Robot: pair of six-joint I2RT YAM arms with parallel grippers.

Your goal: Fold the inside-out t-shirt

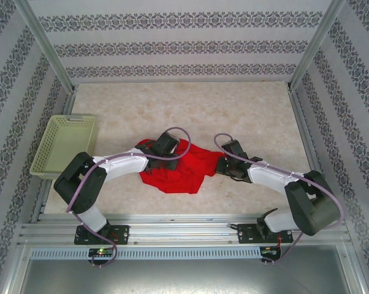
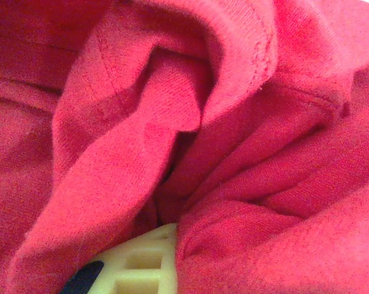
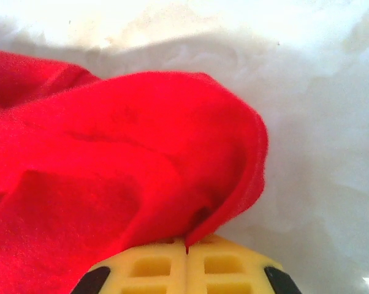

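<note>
Spreading the crumpled bright red cloth t-shirt (image 1: pixel 178 171) is likely demanding slow, even pulls: right jaws are pinching its edge, left jaws indeterminate.

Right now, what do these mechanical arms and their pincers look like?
The left arm and right arm have white links between black joints, a lilac cable looping along each. The pincer fingers are pale yellow lattice with black patches.

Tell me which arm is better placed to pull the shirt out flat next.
Probably right: the right gripper is shut on an edge of the shirt, bare table beyond. The left gripper sits buried in bunched folds, grip unclear.
</note>
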